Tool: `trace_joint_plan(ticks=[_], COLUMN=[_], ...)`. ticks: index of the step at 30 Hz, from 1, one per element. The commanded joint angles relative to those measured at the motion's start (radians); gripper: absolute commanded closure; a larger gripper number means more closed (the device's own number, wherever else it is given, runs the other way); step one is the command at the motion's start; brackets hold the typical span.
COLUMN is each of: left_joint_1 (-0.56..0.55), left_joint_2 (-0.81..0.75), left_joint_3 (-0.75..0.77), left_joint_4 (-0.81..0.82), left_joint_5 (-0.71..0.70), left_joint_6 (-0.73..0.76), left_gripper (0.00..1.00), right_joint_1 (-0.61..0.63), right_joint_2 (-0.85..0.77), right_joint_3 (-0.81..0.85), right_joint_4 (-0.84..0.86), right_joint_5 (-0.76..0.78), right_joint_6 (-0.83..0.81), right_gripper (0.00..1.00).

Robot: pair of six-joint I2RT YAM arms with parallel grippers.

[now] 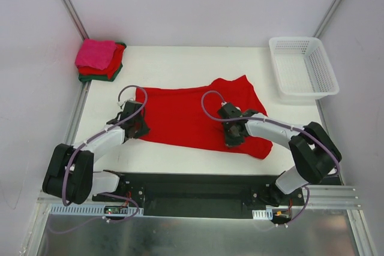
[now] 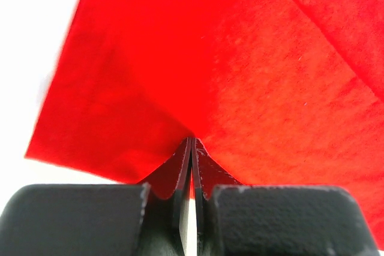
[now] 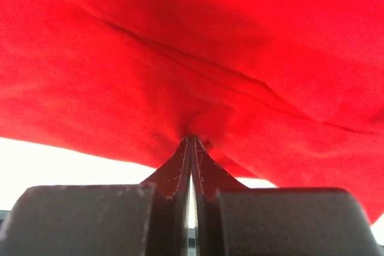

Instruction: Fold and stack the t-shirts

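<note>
A bright red t-shirt (image 1: 186,115) lies spread across the middle of the white table. My left gripper (image 1: 139,129) is shut on its near-left edge; in the left wrist view the gripper (image 2: 192,141) pinches the red cloth (image 2: 240,76) at its tips. My right gripper (image 1: 233,139) is shut on the near edge further right; in the right wrist view the gripper (image 3: 192,139) pinches a bunched fold of the shirt (image 3: 192,58). A folded stack of hot pink (image 1: 96,53), red (image 1: 103,70) and dark green (image 1: 109,77) shirts sits at the far left corner.
A white plastic lattice basket (image 1: 303,67) stands at the far right of the table. Metal frame posts rise at the back left and back right corners. A black base plate (image 1: 192,187) runs along the near edge between the arm bases.
</note>
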Motion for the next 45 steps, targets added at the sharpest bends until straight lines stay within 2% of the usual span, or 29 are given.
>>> trace_joint_plan(ticks=[1, 3, 6, 7, 9, 10, 15, 26, 45], left_joint_1=[-0.009, -0.01, -0.012, -0.01, -0.01, -0.01, -0.01, -0.01, -0.01], left_joint_2=[-0.11, -0.157, -0.256, -0.302, -0.335, -0.354, -0.324, -0.364, -0.373], left_joint_3=[-0.034, -0.044, -0.041, -0.037, -0.025, -0.021, -0.006, -0.04, -0.043], left_joint_4=[-0.072, -0.072, -0.079, -0.084, -0.09, -0.092, -0.092, -0.092, -0.098], left_joint_5=[-0.003, 0.008, 0.014, 0.016, 0.013, 0.011, 0.016, -0.004, -0.018], left_joint_6=[-0.036, -0.035, -0.021, -0.018, -0.004, 0.0, 0.017, 0.028, 0.031], left_gripper=[1.0, 1.0, 1.0, 1.0, 1.0, 1.0, 1.0, 1.0, 1.0], right_joint_1=[0.037, 0.043, 0.045, 0.043, 0.043, 0.035, -0.017, -0.15, -0.158], right_joint_2=[-0.094, -0.15, -0.232, -0.252, -0.283, -0.304, -0.272, -0.155, -0.082], right_joint_3=[-0.012, -0.001, 0.03, 0.037, 0.056, 0.059, 0.041, -0.022, -0.041], right_joint_4=[-0.098, -0.125, -0.165, -0.173, -0.194, -0.199, -0.167, -0.007, 0.045], right_joint_5=[0.057, 0.103, 0.163, 0.198, 0.23, 0.253, 0.266, 0.163, 0.128], right_joint_6=[0.04, 0.042, 0.049, 0.052, 0.051, 0.049, 0.026, -0.023, -0.024], right_gripper=[0.99, 0.98, 0.81, 0.7, 0.61, 0.6, 0.59, 0.59, 0.61])
